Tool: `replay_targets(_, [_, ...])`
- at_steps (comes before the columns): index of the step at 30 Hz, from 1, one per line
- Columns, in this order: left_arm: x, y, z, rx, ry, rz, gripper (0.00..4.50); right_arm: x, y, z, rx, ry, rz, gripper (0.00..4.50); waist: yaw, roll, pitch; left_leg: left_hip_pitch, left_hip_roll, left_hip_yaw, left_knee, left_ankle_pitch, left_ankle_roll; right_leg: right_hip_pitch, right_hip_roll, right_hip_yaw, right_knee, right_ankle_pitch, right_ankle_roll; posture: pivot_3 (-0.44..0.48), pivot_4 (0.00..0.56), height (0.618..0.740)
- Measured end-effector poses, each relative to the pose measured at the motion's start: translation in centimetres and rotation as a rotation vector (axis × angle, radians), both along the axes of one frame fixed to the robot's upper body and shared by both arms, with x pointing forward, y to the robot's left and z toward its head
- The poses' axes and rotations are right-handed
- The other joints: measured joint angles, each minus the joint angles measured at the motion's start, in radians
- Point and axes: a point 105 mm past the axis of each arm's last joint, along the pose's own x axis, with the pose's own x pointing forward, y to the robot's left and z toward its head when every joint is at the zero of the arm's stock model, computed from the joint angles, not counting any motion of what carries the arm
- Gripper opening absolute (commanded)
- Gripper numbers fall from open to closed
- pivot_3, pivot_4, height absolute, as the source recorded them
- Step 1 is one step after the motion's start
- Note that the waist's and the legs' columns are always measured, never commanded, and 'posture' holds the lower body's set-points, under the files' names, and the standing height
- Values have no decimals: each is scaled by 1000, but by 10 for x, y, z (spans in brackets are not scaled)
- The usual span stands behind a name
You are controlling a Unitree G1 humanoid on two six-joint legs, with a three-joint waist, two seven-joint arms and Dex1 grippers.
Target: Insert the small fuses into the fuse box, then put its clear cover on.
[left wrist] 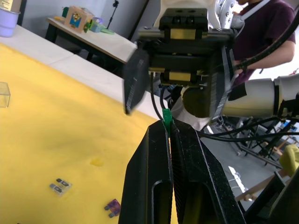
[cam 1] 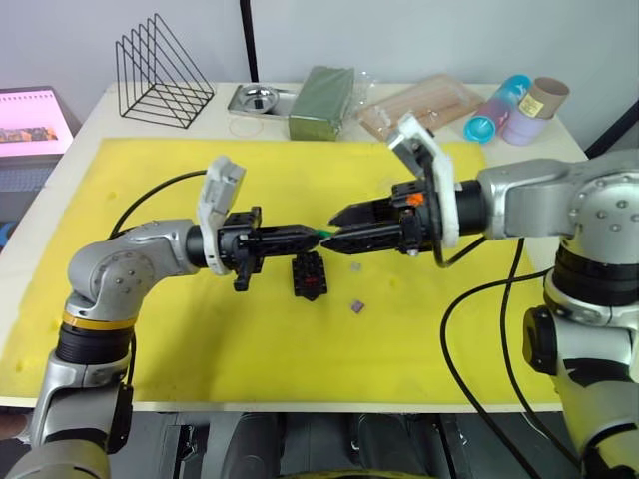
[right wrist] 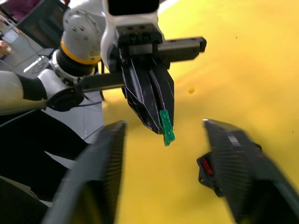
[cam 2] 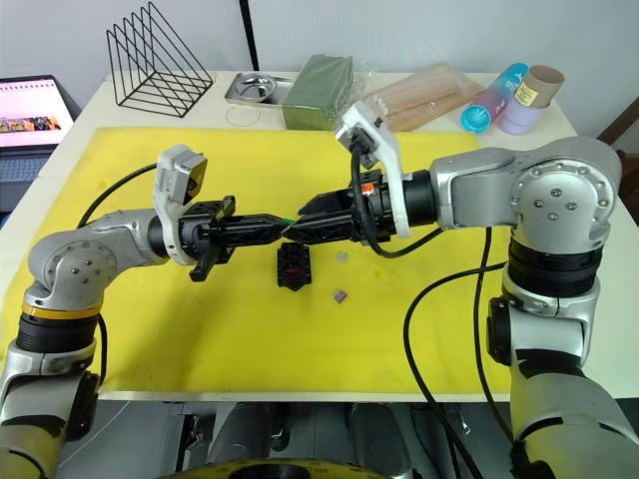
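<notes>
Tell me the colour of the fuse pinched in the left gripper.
Green fuse, clearest in the right wrist view.

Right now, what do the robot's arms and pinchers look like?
Both arms are shiny silver metal with rounded joints; the left one has a gold ring at the elbow. Each wrist carries a white plastic camera block. The left gripper and right gripper have long black pointed fingers, and black cables loop from each arm.

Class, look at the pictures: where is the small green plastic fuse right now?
The small green plastic fuse is pinched at the left gripper's tips, mid-air above the yellow mat, facing the open right gripper, just above the black fuse box.
</notes>
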Motion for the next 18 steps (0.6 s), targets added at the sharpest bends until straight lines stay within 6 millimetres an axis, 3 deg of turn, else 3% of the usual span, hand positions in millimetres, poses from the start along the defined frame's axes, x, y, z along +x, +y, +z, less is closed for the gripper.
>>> replay_targets(5, [1, 0, 0, 2, 0, 7, 0, 0, 1, -1, -6, 2, -3, 2492, 0, 0, 0, 0, 0, 0, 0, 0, 0, 0, 0, 0, 1, 0, 0, 0, 150, 740])
replay_targets(8, [1, 0, 0, 2, -1, 9, 0, 0, 1, -1, -6, 3, -2, 1979, 0, 0, 0, 0, 0, 0, 1, 0, 0, 0, 0, 0, 2, 0, 0, 0, 150, 740])
replay_targets(10, [1, 1, 0, 3, -2, 10, 0, 0, 1, -1, -6, 3, -1, 1293, 0, 0, 0, 0, 0, 0, 1, 0, 0, 0, 0, 0, 2, 0, 0, 0, 150, 740])
replay_targets(18, [1, 1, 1, 9, -7, 23, 0, 0, 0, -1, -7, 2, -1, 1293, 0, 0, 0, 0, 0, 0, 2, 0, 0, -1, 0, 0, 3, 0, 0, 0, 150, 740])
